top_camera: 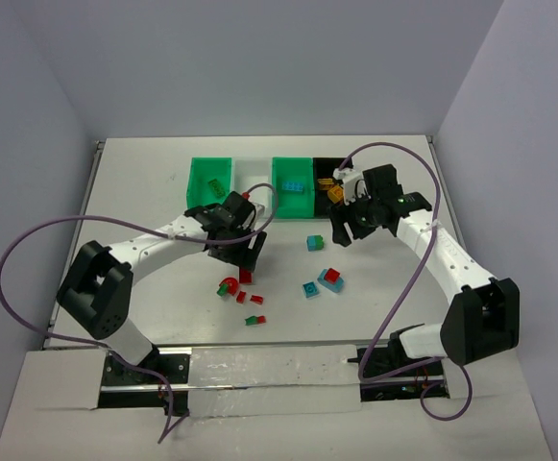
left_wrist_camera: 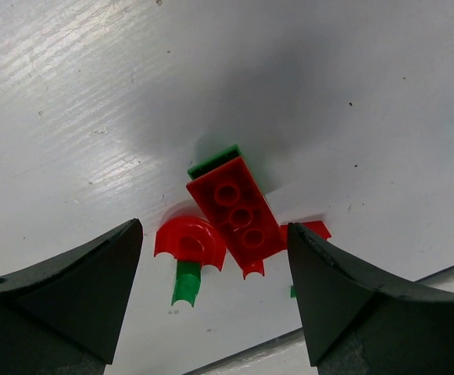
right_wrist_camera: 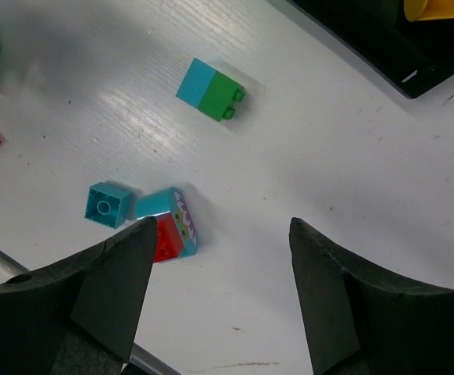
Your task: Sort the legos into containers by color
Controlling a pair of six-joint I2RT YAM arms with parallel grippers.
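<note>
1. Top external view.
   - Take the black bin [top_camera: 325, 198] as reference. It closes the right end of the container row and holds yellow legos [top_camera: 334, 188].
   - The left gripper [top_camera: 248, 257] hangs well left of the black bin and nearer the arm bases, over a cluster of red legos.
   - The right gripper [top_camera: 340, 233] sits just on the near side of the black bin, released and empty.

2. Left wrist view.
   - The black bin does not show here.
   - The red three-stud brick [left_wrist_camera: 238, 215] lies on a green plate [left_wrist_camera: 215, 161] between the fingers [left_wrist_camera: 94, 281], touching neither. The claw is released.
   - A red arch piece [left_wrist_camera: 189, 238] lies just beside the brick.
   - Judged step in hand: picking the red brick.
   - The brick lies diagonal to the jaws. Turn the wrist square to it before you clench, or expect it to twist.
   - The green plate may lift with it, and you would then have to separate the two before binning.

3. Right wrist view.
   - A corner of the black bin [right_wrist_camera: 367, 47] shows at upper right.
   - A cyan-and-green brick [right_wrist_camera: 209, 90], a cyan single [right_wrist_camera: 105, 205] and a cyan-and-red brick [right_wrist_camera: 168, 226] lie on its near side.
   - The jaws stand apart with nothing between them.
   - Hold this arm back until the left arm's path to the bins is settled.
</note>
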